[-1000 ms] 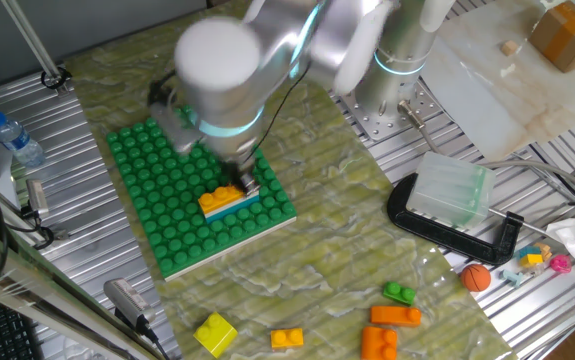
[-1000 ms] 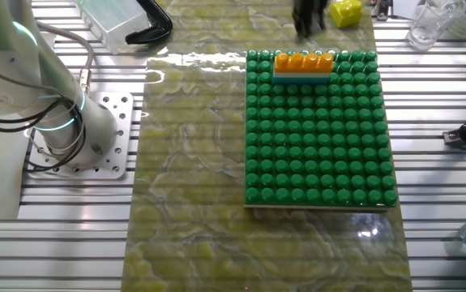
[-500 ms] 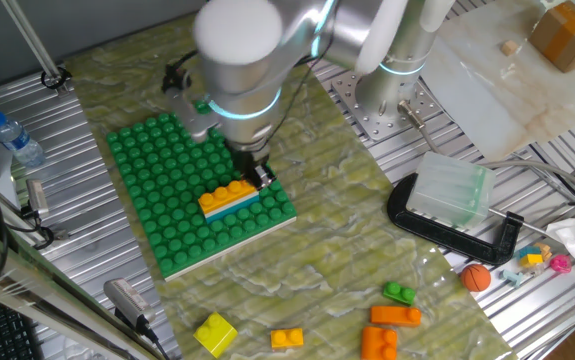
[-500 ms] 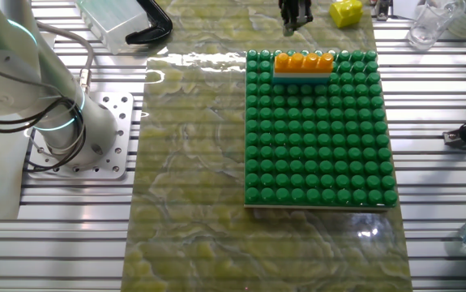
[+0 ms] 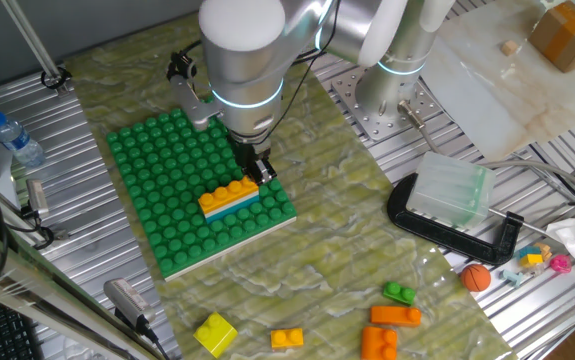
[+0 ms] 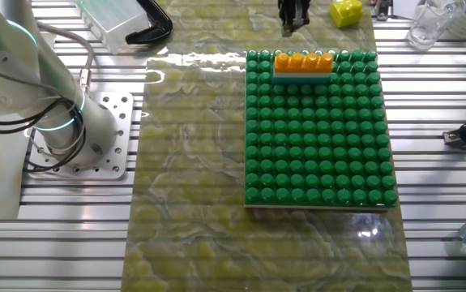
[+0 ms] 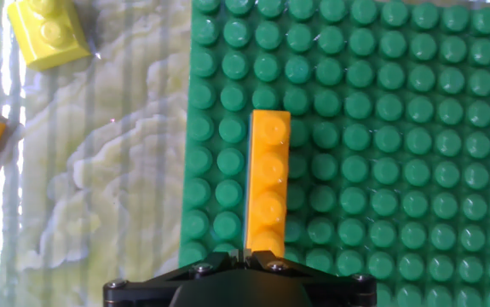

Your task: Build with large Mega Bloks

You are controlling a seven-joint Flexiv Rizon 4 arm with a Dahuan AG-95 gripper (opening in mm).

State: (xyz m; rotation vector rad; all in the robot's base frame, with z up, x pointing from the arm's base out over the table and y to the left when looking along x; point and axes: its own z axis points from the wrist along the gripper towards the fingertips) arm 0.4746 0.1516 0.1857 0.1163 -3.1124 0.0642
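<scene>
Hand (image 5: 257,170) hovers empty beside long orange four-stud plastic brick (image 5: 229,193) stacked on teal brick (image 5: 237,205), green studded baseplate (image 5: 167,190); finger gap unclear. Bricks probably light, rigid, smooth: grip flat long sides. Spares lie on surface (image 5: 327,270).

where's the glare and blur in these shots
Other fixed view: bright glare on the mat beside the green baseplate. Hand view: sharp on the orange brick, gripper body blurred at the bottom edge. One fixed view: evenly lit, sharp.

The end effector (image 6: 294,11) is cut off by the top edge in the other fixed view; its fingertips are hidden in the hand view.
</scene>
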